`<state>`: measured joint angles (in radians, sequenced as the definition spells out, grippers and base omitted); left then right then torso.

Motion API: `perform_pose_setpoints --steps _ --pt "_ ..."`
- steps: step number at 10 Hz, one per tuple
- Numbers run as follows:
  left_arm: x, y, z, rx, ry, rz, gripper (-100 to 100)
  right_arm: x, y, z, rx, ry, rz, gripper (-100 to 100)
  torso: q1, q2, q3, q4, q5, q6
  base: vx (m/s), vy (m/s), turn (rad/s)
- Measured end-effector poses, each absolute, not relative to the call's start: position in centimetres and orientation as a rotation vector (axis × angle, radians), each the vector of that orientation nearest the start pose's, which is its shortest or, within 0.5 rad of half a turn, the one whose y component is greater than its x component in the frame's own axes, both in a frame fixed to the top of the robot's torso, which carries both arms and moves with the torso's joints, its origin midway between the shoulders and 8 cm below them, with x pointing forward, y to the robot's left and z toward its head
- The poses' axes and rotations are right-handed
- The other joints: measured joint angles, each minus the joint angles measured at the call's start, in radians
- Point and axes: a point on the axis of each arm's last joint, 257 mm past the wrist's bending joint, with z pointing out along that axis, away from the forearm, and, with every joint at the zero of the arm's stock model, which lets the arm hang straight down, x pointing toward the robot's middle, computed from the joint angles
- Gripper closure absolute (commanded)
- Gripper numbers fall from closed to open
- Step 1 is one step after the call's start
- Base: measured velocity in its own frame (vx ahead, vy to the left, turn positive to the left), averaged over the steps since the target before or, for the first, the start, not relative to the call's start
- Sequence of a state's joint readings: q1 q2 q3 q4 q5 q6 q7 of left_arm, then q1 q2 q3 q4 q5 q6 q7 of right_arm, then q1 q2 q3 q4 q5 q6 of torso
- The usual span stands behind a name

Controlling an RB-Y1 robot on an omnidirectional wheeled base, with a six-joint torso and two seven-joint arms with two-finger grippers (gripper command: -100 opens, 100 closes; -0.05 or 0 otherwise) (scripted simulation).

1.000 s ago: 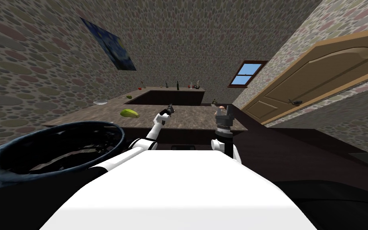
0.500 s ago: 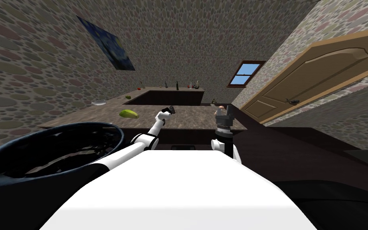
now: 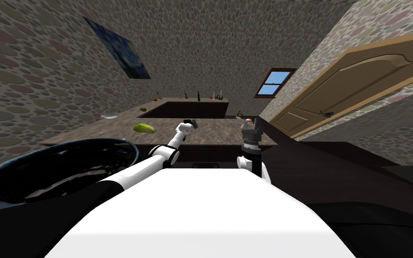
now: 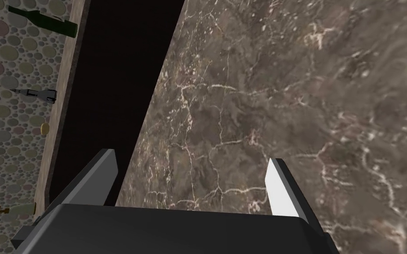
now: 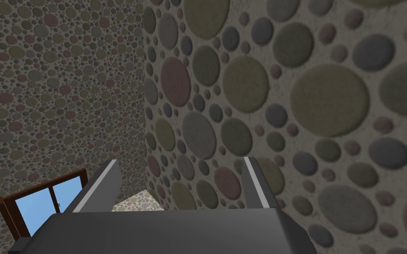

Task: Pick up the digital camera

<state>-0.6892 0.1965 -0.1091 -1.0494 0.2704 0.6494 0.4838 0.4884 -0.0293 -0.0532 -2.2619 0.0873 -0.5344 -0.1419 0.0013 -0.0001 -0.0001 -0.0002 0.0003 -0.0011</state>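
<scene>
My left gripper (image 3: 192, 122) reaches out over a brown marble counter (image 3: 219, 132). In the left wrist view the left gripper (image 4: 191, 158) is open, its fingers (image 4: 281, 187) hanging above bare marble (image 4: 286, 97) beside the counter's far edge, with nothing between them. A small dark object (image 3: 239, 115) sits at the counter's far right corner; I cannot tell what it is. My right gripper (image 3: 249, 122) is held upright at the counter's right end. In the right wrist view the right gripper (image 5: 180, 161) is open and empty.
A green oblong vegetable (image 3: 144, 127) and a white plate (image 3: 109, 115) lie on the counter's left part. A dark gap (image 4: 110, 88) separates it from a back counter carrying bottles (image 3: 198, 95). A large dark blue bowl (image 3: 58, 170) is close on my left. A wooden door (image 3: 358, 89) is on the right.
My left arm has shifted slightly at the elbow, keeping its gripper at about the same spot over the marble counter. The right arm has stayed put.
</scene>
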Motion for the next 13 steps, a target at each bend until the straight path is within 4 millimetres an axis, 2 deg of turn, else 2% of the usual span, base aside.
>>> perform_pose_setpoints --steps 6,13 --pt "65.9 14.3 -27.4 -2.069 1.562 -1.052 -100 34.2 -28.1 2.6 0.608 0.636 1.339 0 0.000 0.000 0.000 0.000 0.000 0.000 0.006 0.028 -0.011" --pt "63.7 14.0 -29.8 -2.236 1.631 -0.837 -100 34.2 -28.1 2.6 0.608 0.636 1.339 0 0.001 0.000 0.000 0.000 0.000 0.000 0.006 0.036 0.001"
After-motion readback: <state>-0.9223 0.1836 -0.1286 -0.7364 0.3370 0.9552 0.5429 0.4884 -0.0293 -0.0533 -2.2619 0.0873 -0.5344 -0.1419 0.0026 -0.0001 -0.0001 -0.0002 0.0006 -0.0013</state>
